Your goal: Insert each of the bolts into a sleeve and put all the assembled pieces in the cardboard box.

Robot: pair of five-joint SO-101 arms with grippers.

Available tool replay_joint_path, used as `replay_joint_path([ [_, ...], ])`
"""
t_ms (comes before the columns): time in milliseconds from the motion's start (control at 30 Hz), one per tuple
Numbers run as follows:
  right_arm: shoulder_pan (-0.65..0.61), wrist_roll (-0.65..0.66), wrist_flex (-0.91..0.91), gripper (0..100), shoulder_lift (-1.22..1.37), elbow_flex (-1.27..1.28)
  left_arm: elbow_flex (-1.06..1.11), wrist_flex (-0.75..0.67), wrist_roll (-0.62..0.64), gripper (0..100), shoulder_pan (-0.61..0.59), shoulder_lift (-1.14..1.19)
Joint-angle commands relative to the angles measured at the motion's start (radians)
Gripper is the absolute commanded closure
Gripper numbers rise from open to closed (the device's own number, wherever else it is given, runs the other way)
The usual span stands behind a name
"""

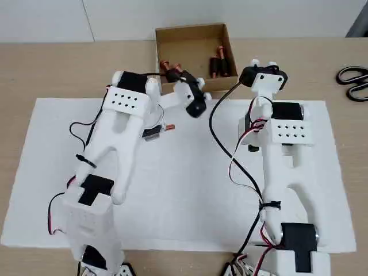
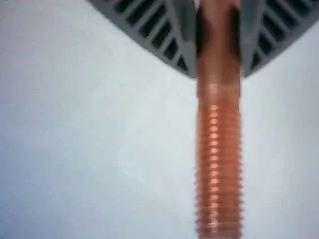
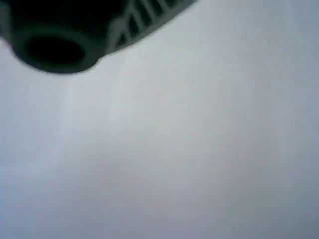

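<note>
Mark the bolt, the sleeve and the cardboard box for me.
bolt (image 2: 218,164), left wrist view, on its threaded shank.
sleeve (image 3: 55,67), right wrist view, on the rim of its open end.
cardboard box (image 1: 190,49), high view, on its bare floor.

No writing, label, number or sign can be read in any view. The cardboard box (image 1: 190,27), the copper bolt (image 2: 218,149) gripped in the left hand (image 2: 218,45) and the white sheet (image 1: 184,190) on the table (image 1: 57,69) show plain surfaces.

A wooden table (image 1: 57,69) is largely covered by a white sheet (image 1: 184,207); a white wall (image 1: 115,17) is seen beyond its far edge.
</note>
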Motion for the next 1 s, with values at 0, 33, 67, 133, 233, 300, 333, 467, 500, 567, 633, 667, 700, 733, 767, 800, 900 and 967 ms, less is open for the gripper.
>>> replay_joint_path([
  [0, 0.013, 0.006, 0.012, 99.5, -0.059, -0.005, -0.042, 0.031, -0.138, 99, -0.046, -0.069],
  [33, 0.013, 0.006, 0.012, 99.5, -0.059, -0.005, -0.042, 0.031, -0.181, 99, -0.061, -0.066],
  [67, 0.013, 0.006, 0.012, 99.5, -0.059, -0.003, -0.039, 0.031, -0.226, 99, -0.074, -0.066],
  [133, 0.013, 0.006, 0.012, 99.5, -0.059, -0.002, -0.007, 0.031, -0.331, 99, -0.084, -0.066],
  [233, 0.013, 0.006, 0.012, 99.5, -0.059, -0.002, 0.05, 0.031, -0.471, 99, -0.086, -0.072],
  [300, 0.013, 0.006, 0.012, 99.5, -0.059, -0.002, 0.082, 0.031, -0.529, 99, -0.086, -0.066],
  [333, 0.013, 0.006, 0.012, 99.5, -0.059, -0.002, 0.096, 0.031, -0.559, 99, -0.087, -0.064],
  [467, 0.013, 0.006, 0.012, 99.5, -0.059, -0.002, 0.137, 0.031, -0.681, 99, -0.083, -0.064],
  [500, 0.013, 0.006, 0.012, 99.5, -0.059, -0.002, 0.137, 0.031, -0.684, 99, -0.081, -0.066],
  [567, 0.013, 0.006, 0.012, 99.5, -0.059, -0.002, 0.137, 0.031, -0.687, 99, -0.08, -0.066],
  [633, 0.013, 0.006, 0.012, 99.5, -0.059, -0.002, 0.134, 0.031, -0.687, 99, -0.08, -0.066],
  [667, 0.013, 0.006, 0.012, 99.5, -0.059, -0.002, 0.133, 0.031, -0.687, 99, -0.08, -0.064],
  [700, 0.013, 0.005, 0.012, 99.5, -0.058, -0.002, 0.133, 0.029, -0.687, 99, -0.08, -0.064],
  [733, 0.013, 0.005, 0.012, 99.5, -0.058, -0.002, 0.133, 0.028, -0.687, 98, -0.08, -0.064],
  [767, 0.013, 0.003, 0.012, 99.5, -0.058, -0.002, 0.134, 0.017, -0.684, 96, -0.08, -0.063],
  [800, 0.013, 0.003, 0.012, 99.5, -0.058, -0.002, 0.134, 0.008, -0.683, 94, -0.081, -0.063],
  [900, 0.013, 0.002, 0.012, 99.5, -0.058, -0.002, 0.136, -0.012, -0.683, 91, -0.083, -0.061],
  [967, 0.013, 0.002, 0.012, 99.5, -0.058, -0.002, 0.134, -0.025, -0.681, 91, -0.081, -0.044],
])
